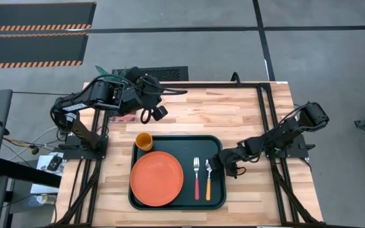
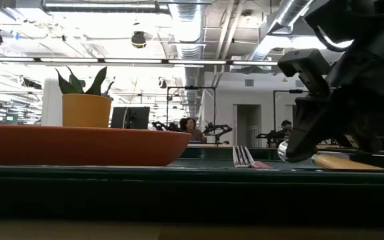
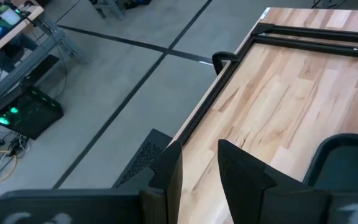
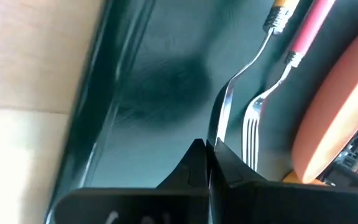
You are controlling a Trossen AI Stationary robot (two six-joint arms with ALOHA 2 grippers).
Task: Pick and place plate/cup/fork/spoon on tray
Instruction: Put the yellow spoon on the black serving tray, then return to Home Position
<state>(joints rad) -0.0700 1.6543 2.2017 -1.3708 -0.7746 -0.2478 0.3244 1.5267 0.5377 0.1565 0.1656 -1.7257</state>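
Note:
The dark tray [image 1: 215,144] lies mid-table. On it are the orange plate [image 1: 157,179] at the left, the orange-yellow cup [image 1: 144,140] in its far left corner, and the red-handled fork [image 1: 196,178] beside the orange-handled spoon [image 1: 208,183]. My right gripper [image 1: 216,164] is low over the tray's right part, shut on the spoon's bowl end. My left gripper [image 1: 158,114] hovers over the table beyond the tray's far edge, open and empty; in its wrist view [image 3: 199,177] bare wood shows between the fingers. My right gripper pinches the spoon's silver bowl [image 4: 220,121] between its two shut fingers, at the spoon's far end. The fingers come from the table's right side, slanting down and pointing roughly across the spoon. The orange handle [image 2: 347,162] rests on the tray floor.
A potted plant [image 1: 116,75] stands at the table's far left edge behind my left arm. Black frame rails [image 1: 265,107] run along the table's right and far sides. Bare wood lies between the tray and the far rail. People show in the room behind.

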